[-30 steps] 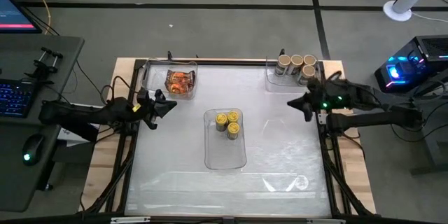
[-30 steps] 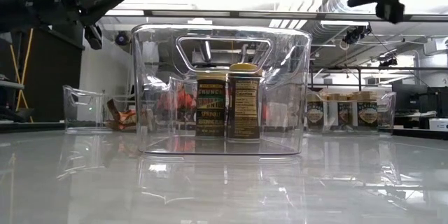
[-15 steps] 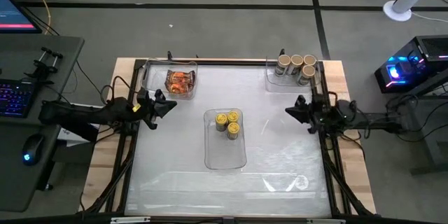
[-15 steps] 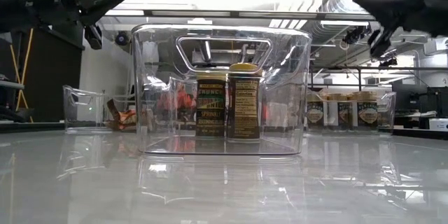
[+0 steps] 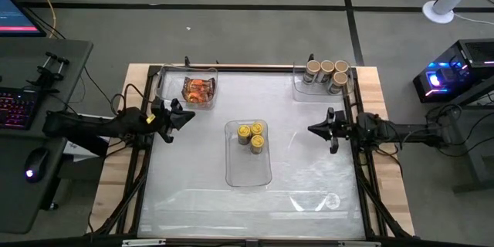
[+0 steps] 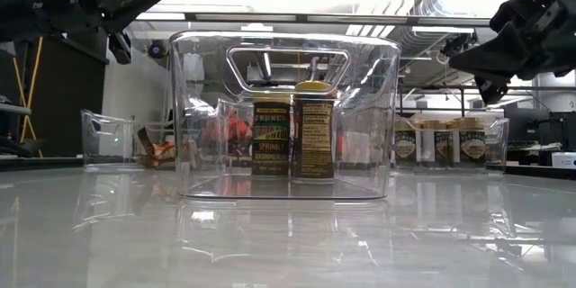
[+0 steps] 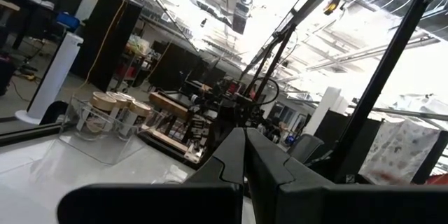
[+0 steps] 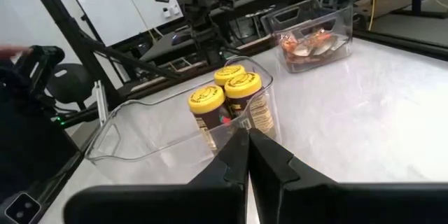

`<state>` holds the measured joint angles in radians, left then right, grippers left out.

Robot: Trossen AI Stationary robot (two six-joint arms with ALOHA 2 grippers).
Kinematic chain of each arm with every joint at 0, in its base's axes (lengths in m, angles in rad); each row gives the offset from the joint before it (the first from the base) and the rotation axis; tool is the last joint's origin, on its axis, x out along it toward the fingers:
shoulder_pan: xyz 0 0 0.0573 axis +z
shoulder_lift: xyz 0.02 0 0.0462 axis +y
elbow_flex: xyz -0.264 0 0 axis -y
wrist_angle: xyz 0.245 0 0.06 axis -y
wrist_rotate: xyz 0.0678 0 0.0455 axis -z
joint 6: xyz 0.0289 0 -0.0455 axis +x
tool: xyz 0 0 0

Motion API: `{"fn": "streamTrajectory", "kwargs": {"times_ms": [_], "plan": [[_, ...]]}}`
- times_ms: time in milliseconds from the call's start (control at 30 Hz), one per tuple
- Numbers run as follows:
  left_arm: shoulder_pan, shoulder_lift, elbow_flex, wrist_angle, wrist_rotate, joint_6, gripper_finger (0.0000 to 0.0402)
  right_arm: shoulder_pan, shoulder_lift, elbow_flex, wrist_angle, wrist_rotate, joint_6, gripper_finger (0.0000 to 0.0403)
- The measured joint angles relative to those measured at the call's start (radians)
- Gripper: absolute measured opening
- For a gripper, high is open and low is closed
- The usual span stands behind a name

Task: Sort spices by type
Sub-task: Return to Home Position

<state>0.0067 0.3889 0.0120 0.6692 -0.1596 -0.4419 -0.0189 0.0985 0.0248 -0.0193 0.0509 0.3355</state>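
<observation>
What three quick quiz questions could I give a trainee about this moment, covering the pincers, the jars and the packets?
1. True or false: the left pincer and the right pincer are both shut and hold nothing.
2. Count: how many yellow-lid jars stand in the middle tray?
3. Pick one: where do the orange-red packets lie?
A. in the far left tray
B. in the middle tray
C. in the right pincer

Key: 1 true. 2 three. 3 A.
</observation>
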Motion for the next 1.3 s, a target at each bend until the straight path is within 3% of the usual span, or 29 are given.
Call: {"fn": "streamTrajectory", "kwargs": {"times_ms": [167,433,667,1100,1300], "plan": [[0.0,-0.048,0.0,-0.05,0.0,0.0,0.0001,0.003,-0.06,0.0,-0.002,-0.002,0.003,0.0002],[0.026,-0.386,0.0,-0.305,-0.004,0.0,0.0001,0.005,-0.098,-0.003,0.055,-0.001,0.003,0.0002],[0.034,-0.385,0.001,-0.292,-0.009,-0.001,0.0001,0.004,-0.072,-0.007,0.021,-0.001,0.003,0.0002],[-0.062,-0.386,0.0,-0.333,-0.007,0.0,0.0001,0.004,-0.072,-0.007,0.02,-0.002,0.003,0.0002],[-0.046,-0.386,0.0,-0.462,0.067,0.222,0.0001,0.004,-0.072,-0.007,0.019,-0.002,0.003,0.0002]]}}
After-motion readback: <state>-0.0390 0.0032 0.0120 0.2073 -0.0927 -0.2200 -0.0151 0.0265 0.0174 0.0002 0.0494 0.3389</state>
